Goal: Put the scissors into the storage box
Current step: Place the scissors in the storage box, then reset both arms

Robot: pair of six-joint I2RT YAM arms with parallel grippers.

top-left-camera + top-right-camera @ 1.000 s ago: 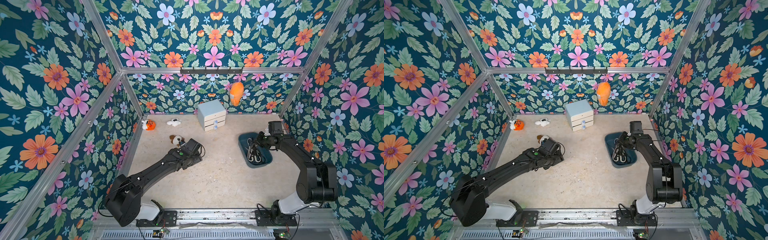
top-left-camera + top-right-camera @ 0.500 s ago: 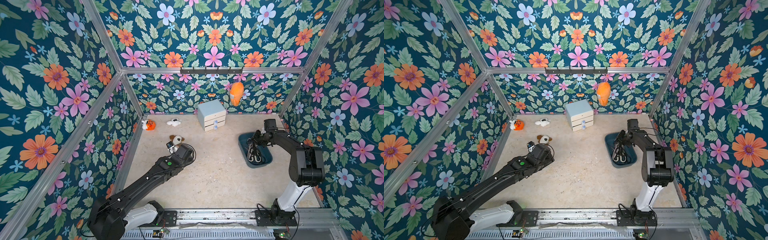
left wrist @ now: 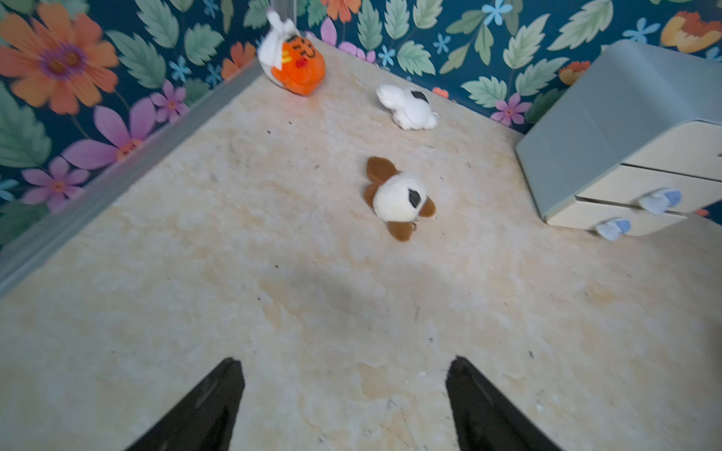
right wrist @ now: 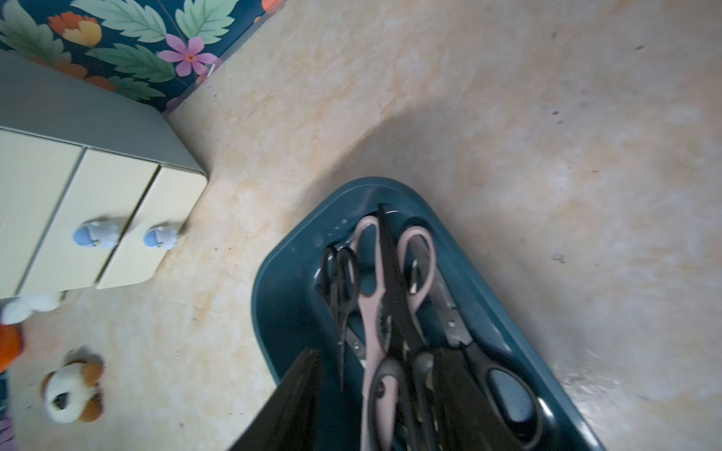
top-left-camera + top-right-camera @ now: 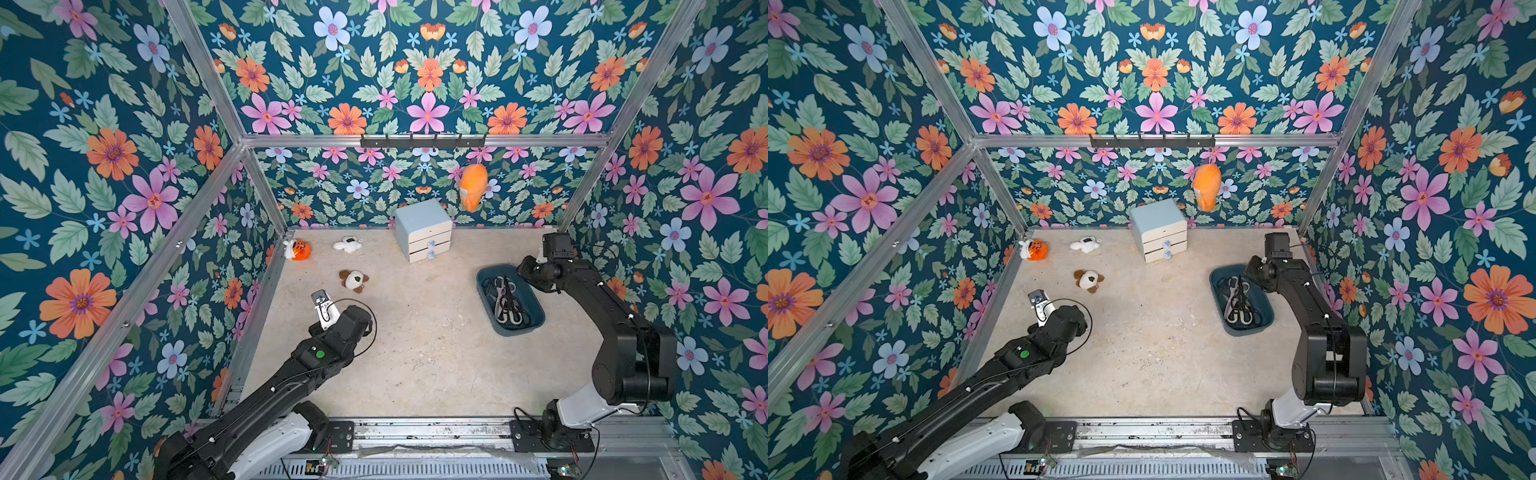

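An orange toy (image 5: 300, 250), a white toy (image 5: 348, 245) and a brown-and-white toy (image 5: 353, 280) are lying far left on the desk (image 5: 415, 353), and one pale blue cabinet (image 5: 423, 228) is standing by the far wall, all well apart from the storage box (image 5: 515, 330) at the right. The scissors (image 5: 505, 299) are lying inside it, several pairs too tangled to count. The right gripper (image 4: 377, 353) is hanging above them half open, gripping nothing; the left gripper (image 3: 345, 361) is gaping wide and empty.
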